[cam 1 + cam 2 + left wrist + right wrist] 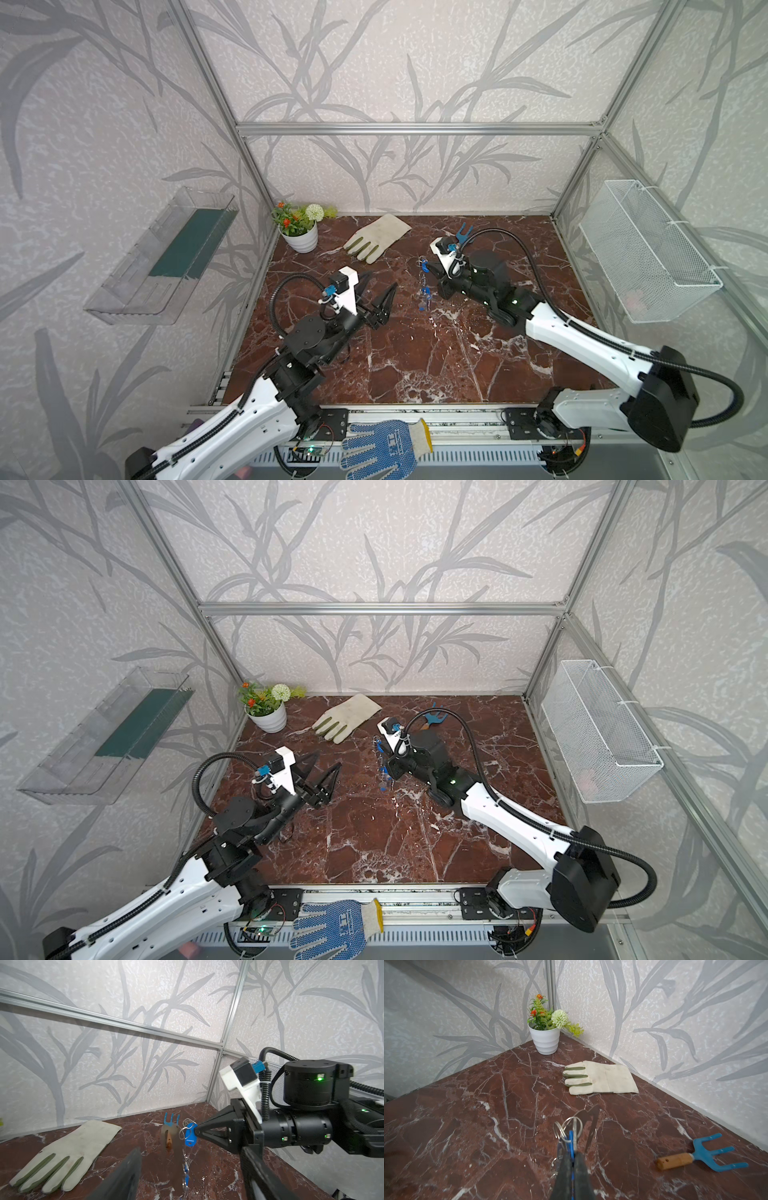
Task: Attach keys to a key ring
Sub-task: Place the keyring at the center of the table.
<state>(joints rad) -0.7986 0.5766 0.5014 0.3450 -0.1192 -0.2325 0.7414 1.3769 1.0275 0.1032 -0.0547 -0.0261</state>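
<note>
One key ring: flat silver plate with an oval cutout, upright on edge over the marble table, right of centre. Contact of its lower end with the marble: cannot tell. Strung down one edge on small wire rings, the keys: three blue tags countable in both top views, one above another. Topmost tag pinched in the right gripper, fingers clamped tight on it. Left gripper spread wide and empty, left of the keys, near but not touching. Behind the right wrist, one blue hand fork with wooden handle. Farther back, one cream work glove; in the far left corner, one white pot of artificial flowers. On the walls, one clear shelf at left, one white mesh basket at right. On the front rail, one blue-dotted knit glove.
</note>
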